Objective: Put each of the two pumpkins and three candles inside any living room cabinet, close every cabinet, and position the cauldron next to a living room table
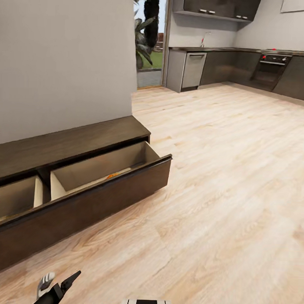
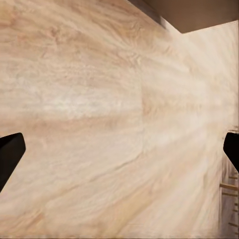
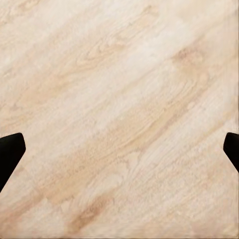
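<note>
The cabinet runs along the grey wall at the left of the head view, low and dark brown. Two of its drawers stand pulled out, pale beige inside. In the farther drawer a small patch of orange shows just above the front panel; I judge it to be one of the pumpkins, but too little is exposed to be sure. I see no candles, cauldron or table from here.

My left gripper sits at the bottom edge of the head view, over bare wood floor and well apart from the cabinet. In the left wrist view my fingertips stand at opposite edges, spread wide with nothing between them. My right gripper is likewise spread wide and empty over floor planks.

Assessment of handling: the drawer fronts are flat, stiff slabs with no handles, so there is nothing to pinch. I judge that closing calls for a push with the fingers against the face of the front panel, near its middle so the drawer runs straight and does not rack. The panel looks smooth, and a glancing contact could slip. Sliding resistance cannot be read from these views.
</note>
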